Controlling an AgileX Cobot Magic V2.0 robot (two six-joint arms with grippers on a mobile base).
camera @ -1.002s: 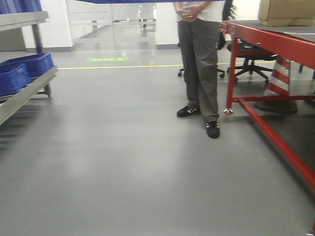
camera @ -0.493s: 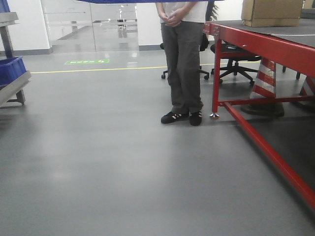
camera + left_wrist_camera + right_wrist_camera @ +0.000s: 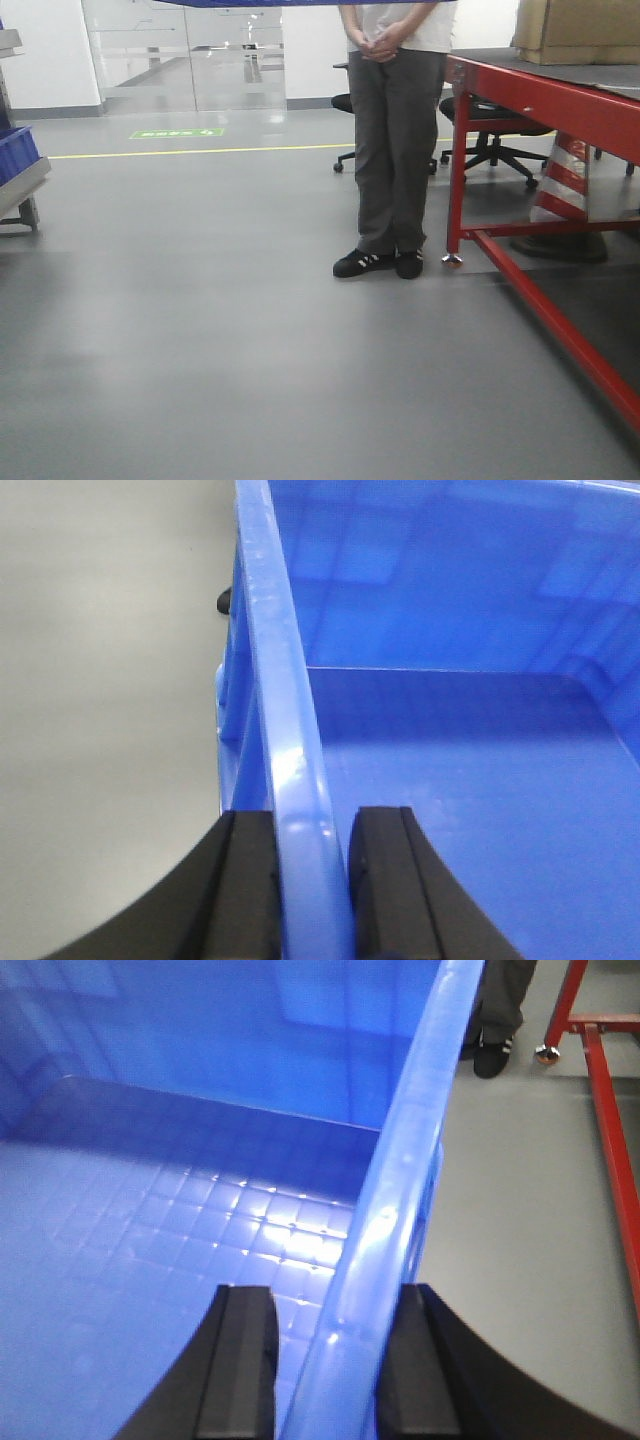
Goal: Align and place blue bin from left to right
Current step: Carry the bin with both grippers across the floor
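Observation:
I am holding the blue bin up between both arms. In the left wrist view its left rim runs straight between the black fingers of my left gripper, which is shut on it. The right wrist view looks down on the bin's gridded floor, and my right gripper is shut on the right rim. Only a thin blue strip of the bin shows along the top edge of the front view. Grey floor lies below the bin on both sides.
A person stands ahead beside a red-framed table carrying a cardboard box. Behind it are an office chair and a striped cone. A grey rack with a darker blue crate sits at the far left edge.
The front view has swung right: the left rack with its blue crates has slid almost out of frame. The person has brought both feet together and now looks nearer.

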